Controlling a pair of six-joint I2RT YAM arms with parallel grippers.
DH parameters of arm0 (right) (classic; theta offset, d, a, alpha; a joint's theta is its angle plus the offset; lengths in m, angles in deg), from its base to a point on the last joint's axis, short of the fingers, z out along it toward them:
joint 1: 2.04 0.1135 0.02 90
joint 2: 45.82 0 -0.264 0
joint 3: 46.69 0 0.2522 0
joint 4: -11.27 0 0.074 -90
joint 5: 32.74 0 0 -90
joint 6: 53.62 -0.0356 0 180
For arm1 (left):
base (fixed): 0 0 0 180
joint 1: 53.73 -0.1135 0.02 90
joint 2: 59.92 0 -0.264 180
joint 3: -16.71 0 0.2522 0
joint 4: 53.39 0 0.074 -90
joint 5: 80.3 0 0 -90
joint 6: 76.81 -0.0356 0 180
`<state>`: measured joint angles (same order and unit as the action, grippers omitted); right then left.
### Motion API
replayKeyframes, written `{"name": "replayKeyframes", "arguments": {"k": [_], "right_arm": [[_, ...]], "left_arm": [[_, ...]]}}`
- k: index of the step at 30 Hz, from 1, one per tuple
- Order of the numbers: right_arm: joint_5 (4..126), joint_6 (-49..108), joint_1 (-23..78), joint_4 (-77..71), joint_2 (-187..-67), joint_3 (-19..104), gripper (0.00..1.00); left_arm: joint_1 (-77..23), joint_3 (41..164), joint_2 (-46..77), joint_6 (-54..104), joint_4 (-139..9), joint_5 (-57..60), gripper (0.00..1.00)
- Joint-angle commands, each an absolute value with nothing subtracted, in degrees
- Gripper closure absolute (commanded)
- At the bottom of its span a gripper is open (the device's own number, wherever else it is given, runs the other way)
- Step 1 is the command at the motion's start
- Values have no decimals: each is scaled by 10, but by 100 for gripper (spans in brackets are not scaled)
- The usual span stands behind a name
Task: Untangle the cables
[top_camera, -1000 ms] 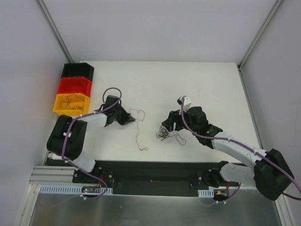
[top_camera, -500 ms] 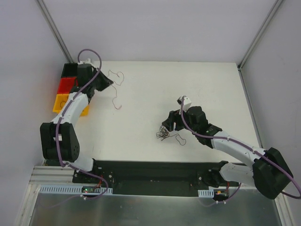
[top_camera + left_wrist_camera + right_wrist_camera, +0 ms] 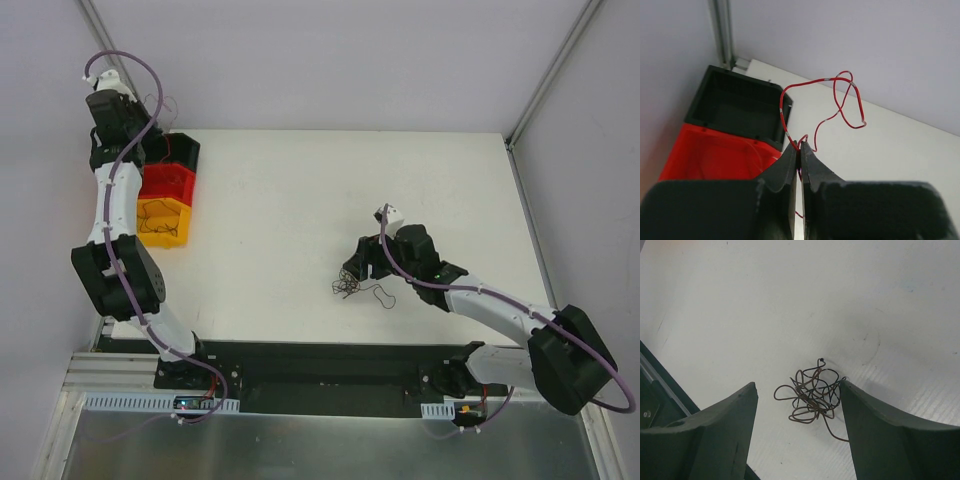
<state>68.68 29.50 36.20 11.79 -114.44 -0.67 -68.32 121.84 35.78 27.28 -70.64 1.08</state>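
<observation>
Bright, even, diffuse light falls from above on the white table (image 3: 400,180), and there is no glare. Shadows on the table are faint and soft; a pale grey one lies just beside the tangle of cables (image 3: 810,392). In the left wrist view the left gripper (image 3: 800,149) is close to the lens and blurred, while the red wire (image 3: 840,95) above the table is sharp.

Robot lab — white table (image 3: 300,180), plain grey walls (image 3: 330,60), stacked sorting bins (image 3: 172,182)
</observation>
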Motion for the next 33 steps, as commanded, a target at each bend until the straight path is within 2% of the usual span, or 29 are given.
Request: {"name": "replayKeyframes", "arguments": {"k": [1,9,14,19,27,33], "right_arm": [[704,286,354,139,-1146,19,31],[712,281,342,145,-1161,20,31],[728,269,335,155,-1173,19,31],[735,264,334,169,-1174,12,31],[742,259,328,174,-1175,11,31],[746,257,324,175,-1177,10,31]], "left_arm": [[-724,1232,397,221,-651,1,100],[-775,1170,433,250,-511,-38,100],[-784,1128,436,267,-492,-40,100],[-797,1036,416,310,-447,-37,99],[-816,1050,437,420,-571,53,100],[-820,1123,491,460,-708,93,100]]}}
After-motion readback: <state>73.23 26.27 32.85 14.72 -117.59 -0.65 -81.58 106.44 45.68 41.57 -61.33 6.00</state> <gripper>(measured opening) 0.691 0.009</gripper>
